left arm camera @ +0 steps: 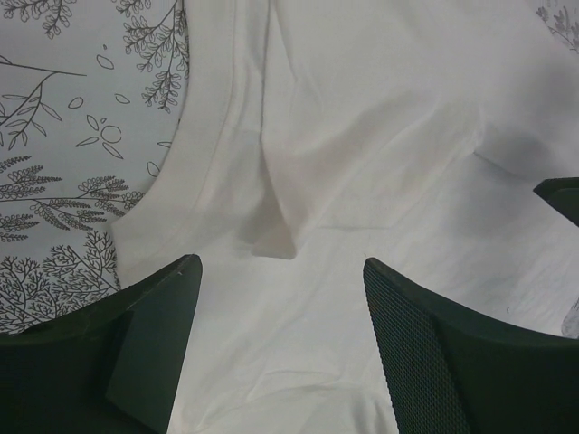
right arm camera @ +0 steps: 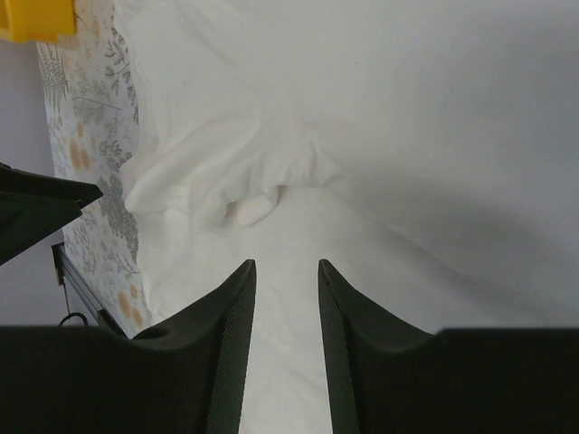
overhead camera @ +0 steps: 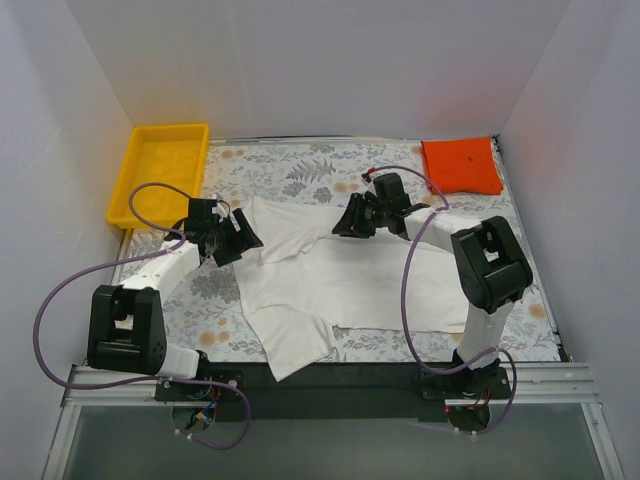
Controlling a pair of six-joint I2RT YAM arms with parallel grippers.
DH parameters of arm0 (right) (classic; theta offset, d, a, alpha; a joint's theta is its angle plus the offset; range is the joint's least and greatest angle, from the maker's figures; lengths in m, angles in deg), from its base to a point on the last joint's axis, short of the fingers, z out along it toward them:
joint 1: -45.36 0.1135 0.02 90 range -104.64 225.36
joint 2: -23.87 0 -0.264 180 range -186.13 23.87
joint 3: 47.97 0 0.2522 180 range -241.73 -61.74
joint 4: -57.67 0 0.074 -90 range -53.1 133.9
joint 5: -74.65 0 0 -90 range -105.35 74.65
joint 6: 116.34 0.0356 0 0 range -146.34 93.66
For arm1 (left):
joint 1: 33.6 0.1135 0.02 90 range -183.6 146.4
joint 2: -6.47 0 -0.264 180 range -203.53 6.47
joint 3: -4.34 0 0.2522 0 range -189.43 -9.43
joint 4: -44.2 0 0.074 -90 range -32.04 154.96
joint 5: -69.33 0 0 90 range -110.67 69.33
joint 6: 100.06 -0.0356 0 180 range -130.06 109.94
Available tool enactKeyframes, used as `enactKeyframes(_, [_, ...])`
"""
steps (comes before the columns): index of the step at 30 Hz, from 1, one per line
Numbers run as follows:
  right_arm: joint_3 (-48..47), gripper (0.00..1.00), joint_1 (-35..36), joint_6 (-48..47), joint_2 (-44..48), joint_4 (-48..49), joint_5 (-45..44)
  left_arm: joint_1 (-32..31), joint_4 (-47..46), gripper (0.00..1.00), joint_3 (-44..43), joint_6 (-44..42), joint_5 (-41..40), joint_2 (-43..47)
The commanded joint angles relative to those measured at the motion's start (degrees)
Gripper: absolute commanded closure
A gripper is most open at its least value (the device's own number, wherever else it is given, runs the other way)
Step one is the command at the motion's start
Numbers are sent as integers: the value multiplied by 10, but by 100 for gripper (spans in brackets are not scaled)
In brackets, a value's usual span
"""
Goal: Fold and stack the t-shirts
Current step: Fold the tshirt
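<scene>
**Left tool** (left arm camera: 280,271): jaws set wide, nothing between them. It hovers over the left border of the white t-shirt (overhead camera: 340,285), where a raised crease runs toward the gap between the jaws. The patterned counter (overhead camera: 300,165) shows just beyond the cloth edge.

**Right tool** (right arm camera: 285,271): jaws set narrow, a slim gap between them and no cloth in it. It hangs over the far side of the same garment, aimed at a bunched roll of fabric. Whether its tips touch the cloth cannot be told from the wrist view.

**Work items:** the white t-shirt lies spread and rumpled across the centre of the counter, with one corner reaching over the near edge. The orange-red t-shirt (overhead camera: 460,165) sits folded at the far right corner, well apart. A yellow tray (overhead camera: 160,175) stands at the far left.

**Hazards, as judged:**
- At its narrow setting, the right tool may pinch only the top layer of the roll. The fold would then come up lopsided.
- The left tool, closing on the crease rather than the border, may gather extra cloth and set a wrinkle.
- Unequal pull between the arms may drag the overhanging corner further off the counter.
</scene>
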State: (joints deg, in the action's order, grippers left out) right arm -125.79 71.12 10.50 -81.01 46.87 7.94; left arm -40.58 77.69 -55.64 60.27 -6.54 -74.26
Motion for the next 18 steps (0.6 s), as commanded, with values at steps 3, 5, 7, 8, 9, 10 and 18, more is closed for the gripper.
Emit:
enactKeyframes(3, [-44,62,51,83,-43,71,-18,-4,-26,33,6,1,10,8])
enactKeyframes(5, [-43,61,68,97,-49,79,-36,-5,-27,33,7,4,12,9])
enactKeyframes(7, [-39,61,81,122,-57,84,-50,-6,-27,33,7,9,11,7])
enactKeyframes(8, [-37,61,84,131,-59,87,-61,-6,-28,33,7,10,10,6])
enactKeyframes(9, [-35,61,89,140,-59,89,-68,-7,-28,33,8,11,11,6])
enactKeyframes(10, [-35,61,97,144,-59,91,-84,-8,-28,33,9,11,10,7])
enactKeyframes(18, [-40,65,119,188,-88,92,-117,-11,-21,33,7,9,-1,0])
